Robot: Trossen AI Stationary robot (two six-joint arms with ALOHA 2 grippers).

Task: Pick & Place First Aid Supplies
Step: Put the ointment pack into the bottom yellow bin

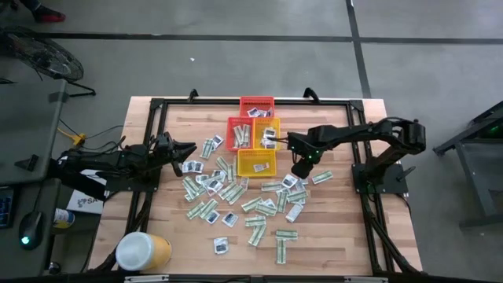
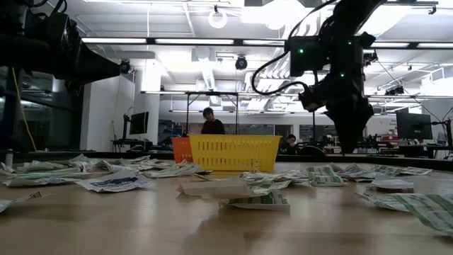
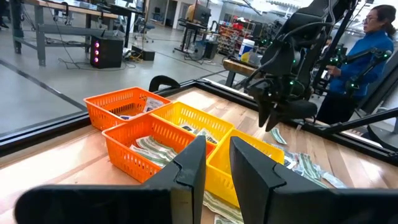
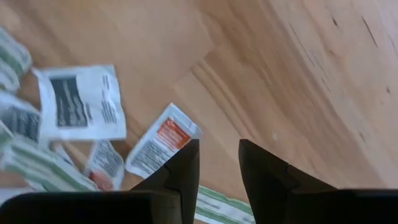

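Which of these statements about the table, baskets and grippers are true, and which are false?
1. The red basket lies farthest from the tub. True.
2. The right gripper holds a packet. False: its fingers are apart with nothing between them, above the table.
3. The yellow basket stands upside down. False: it is upright.
4. Packets lie scattered on the table. True.
5. The left gripper is inside a basket. False: it is beside them.

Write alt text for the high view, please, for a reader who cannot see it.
Seen from above, dozens of small first aid packets lie scattered on a wooden table below four small baskets. The right gripper hangs beside the packets, and the left gripper waits at left.
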